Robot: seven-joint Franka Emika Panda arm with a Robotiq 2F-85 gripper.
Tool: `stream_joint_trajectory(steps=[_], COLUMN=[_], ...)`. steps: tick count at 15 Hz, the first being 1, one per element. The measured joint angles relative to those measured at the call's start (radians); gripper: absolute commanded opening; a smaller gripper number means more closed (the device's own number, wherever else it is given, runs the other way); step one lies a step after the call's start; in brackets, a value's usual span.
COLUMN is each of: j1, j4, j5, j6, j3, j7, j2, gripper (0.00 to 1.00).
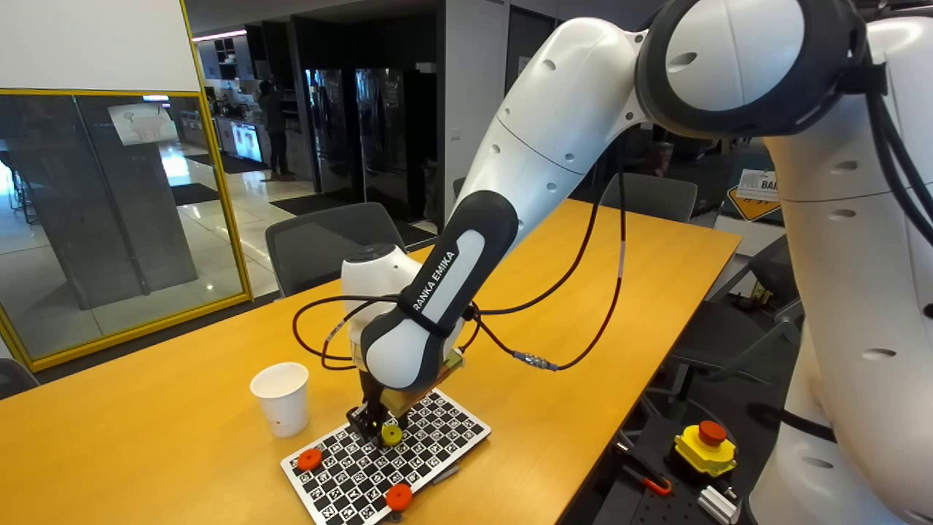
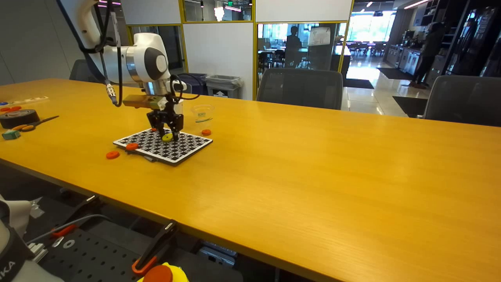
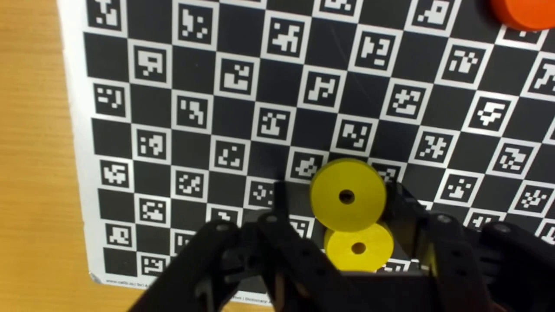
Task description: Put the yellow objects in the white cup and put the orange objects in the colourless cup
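With jaws apart, the tool point(image 3: 337, 196) straddles two overlapping yellow discs point(image 3: 348, 195), probably to pinch one; the white paper cup point(image 1: 280, 399) stands near the tool, presumably for a short carry.

table point(image 2: 321, 172) bears 1 white cup point(image 1: 283, 401), 1 board point(image 1: 364, 472) (checkered)

in an exterior view the camera sits close beside the arm point(image 1: 561, 102) and looks down over the surface point(image 1: 146, 437) towards the fridges point(image 1: 380, 138). in an exterior view the camera stands well back from the board point(image 2: 176, 152), the black plate point(image 2: 98, 250) low at left, facing across to a chair point(image 2: 299, 90). both exterior views share the board and hand point(image 2: 168, 137). the wrist view looks down on the board from very near, the hand at the bottom.
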Motion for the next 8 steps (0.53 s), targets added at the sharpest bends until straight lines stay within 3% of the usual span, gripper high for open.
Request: stream_joint_trajectory(steps=[1, 8], j1=[0.002, 0.005], j4=[0.001, 0.001], j5=[0.0, 0.002], j6=[0.001, -0.032], j3=[0.0, 0.0], j7=[0.0, 0.001], j2=[-0.001, -0.015], gripper=[0.2, 0.24])
